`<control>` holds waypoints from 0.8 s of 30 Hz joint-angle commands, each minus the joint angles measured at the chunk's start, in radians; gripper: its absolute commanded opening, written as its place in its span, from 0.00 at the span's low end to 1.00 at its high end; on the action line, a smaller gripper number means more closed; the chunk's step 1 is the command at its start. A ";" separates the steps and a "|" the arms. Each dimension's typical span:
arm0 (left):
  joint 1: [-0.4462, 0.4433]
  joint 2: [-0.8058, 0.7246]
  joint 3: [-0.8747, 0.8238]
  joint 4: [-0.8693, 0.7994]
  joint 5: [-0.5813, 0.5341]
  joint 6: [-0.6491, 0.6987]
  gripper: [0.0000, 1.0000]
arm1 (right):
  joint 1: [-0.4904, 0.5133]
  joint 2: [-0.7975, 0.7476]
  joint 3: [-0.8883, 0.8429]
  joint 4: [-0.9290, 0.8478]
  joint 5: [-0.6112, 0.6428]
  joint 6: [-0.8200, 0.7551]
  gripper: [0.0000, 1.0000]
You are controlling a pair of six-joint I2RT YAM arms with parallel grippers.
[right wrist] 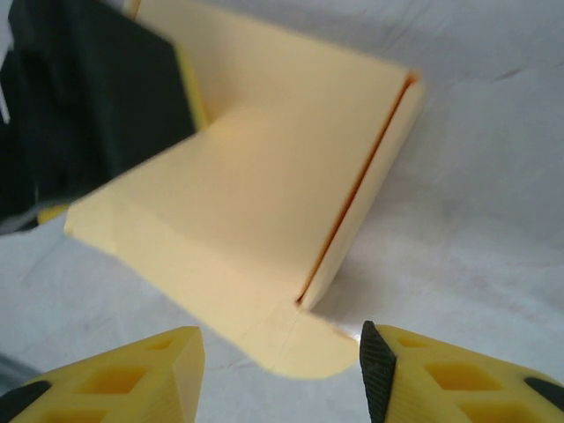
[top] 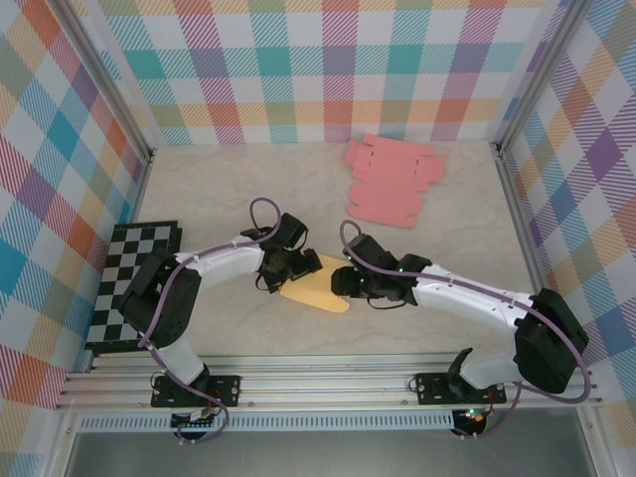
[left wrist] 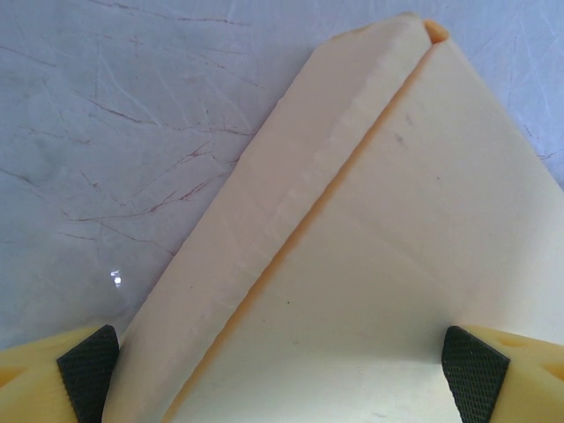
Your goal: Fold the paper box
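Observation:
The paper box [top: 316, 289] is pale yellow and lies part-folded on the table between both arms. My left gripper [top: 290, 266] is at its upper left end. In the left wrist view the box [left wrist: 352, 264] spans the whole gap of the open left gripper [left wrist: 282, 370], with a side panel folded along a crease; the black pads [left wrist: 88, 370] stand at its edges. My right gripper [top: 344, 281] is at the box's right end. In the right wrist view the right gripper [right wrist: 278, 374] is open, with the box's rounded flap [right wrist: 308, 352] lying low between the fingers, untouched.
A stack of flat pink box blanks [top: 393, 179] lies at the back right of the table. A black-and-white checkered board [top: 134, 283] sits at the left edge. Plaid walls enclose three sides. The left arm's black wrist [right wrist: 88, 97] looms behind the box.

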 commanded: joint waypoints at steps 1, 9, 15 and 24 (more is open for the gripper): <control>-0.010 0.057 -0.049 -0.053 -0.075 -0.022 0.95 | 0.035 0.026 -0.041 0.050 -0.038 0.094 0.49; -0.010 0.039 -0.076 -0.051 -0.087 -0.031 0.95 | 0.047 0.122 -0.043 0.120 -0.020 0.115 0.47; -0.010 0.026 -0.083 -0.053 -0.093 -0.035 0.94 | 0.059 0.154 -0.056 0.159 -0.033 0.149 0.46; -0.010 0.028 -0.083 -0.055 -0.099 -0.036 0.94 | 0.076 0.163 -0.056 0.157 -0.039 0.177 0.45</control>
